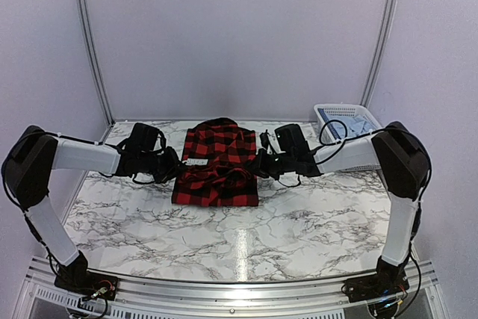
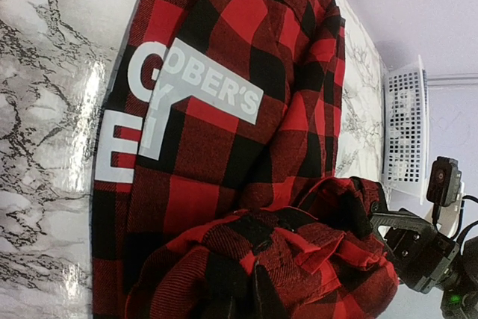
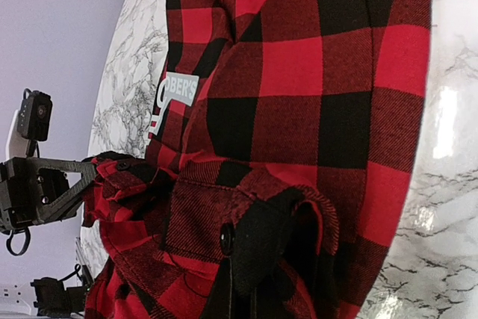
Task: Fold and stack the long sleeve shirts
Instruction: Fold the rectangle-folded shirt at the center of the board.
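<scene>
On the marble table, the left gripper and right gripper each pinch the red-and-black checked shirt.

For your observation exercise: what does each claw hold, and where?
Left claw: red-and-black checked cloth shirt, by bunched fabric. Right claw: same shirt, by its buttoned cuff.

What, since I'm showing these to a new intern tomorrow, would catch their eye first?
The red-and-black checked shirt stands out most, lying partly folded in the middle of the white marble table, with a white printed label near its left edge. The left gripper and right gripper pinch bunched cloth from either side. A white lattice basket sits at the far right corner.
</scene>
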You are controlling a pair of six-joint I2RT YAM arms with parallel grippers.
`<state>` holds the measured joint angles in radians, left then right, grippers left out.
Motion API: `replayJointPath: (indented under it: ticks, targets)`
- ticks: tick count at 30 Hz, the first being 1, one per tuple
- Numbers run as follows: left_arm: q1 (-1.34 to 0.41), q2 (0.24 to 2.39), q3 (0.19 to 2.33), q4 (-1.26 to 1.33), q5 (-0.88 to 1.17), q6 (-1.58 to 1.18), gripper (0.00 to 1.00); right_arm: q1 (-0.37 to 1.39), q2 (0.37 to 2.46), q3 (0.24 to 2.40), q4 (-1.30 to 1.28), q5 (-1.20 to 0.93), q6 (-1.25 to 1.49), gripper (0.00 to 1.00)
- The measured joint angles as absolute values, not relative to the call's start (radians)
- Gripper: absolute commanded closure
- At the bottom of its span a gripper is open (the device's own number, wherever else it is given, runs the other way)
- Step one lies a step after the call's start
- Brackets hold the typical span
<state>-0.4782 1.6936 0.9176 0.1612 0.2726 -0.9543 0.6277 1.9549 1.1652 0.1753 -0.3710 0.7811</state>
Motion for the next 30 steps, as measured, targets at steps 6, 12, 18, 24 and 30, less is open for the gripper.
replayJointPath:
  ticks: [6,12,18,24,30]
  targets:
    - [-0.468,1.746,0.944,0.160,0.278,-0.941,0.93,0.617,2.006,1.209,0.168,-0.375,0.765,1.00]
    - [-0.461,1.768,0.972,0.162,0.294,-0.926,0.71,0.617,2.014,1.215,0.163,-0.374,0.753,0.84]
    - [-0.452,1.763,0.992,0.145,0.288,-0.898,0.42,0.616,2.014,1.270,0.104,-0.355,0.705,0.52]
    - [-0.443,1.713,1.019,0.104,0.270,-0.843,0.15,0.614,2.001,1.351,0.005,-0.293,0.620,0.37]
    - [-0.443,1.652,1.039,0.053,0.262,-0.775,0.14,0.613,1.943,1.351,-0.091,-0.212,0.566,0.35]
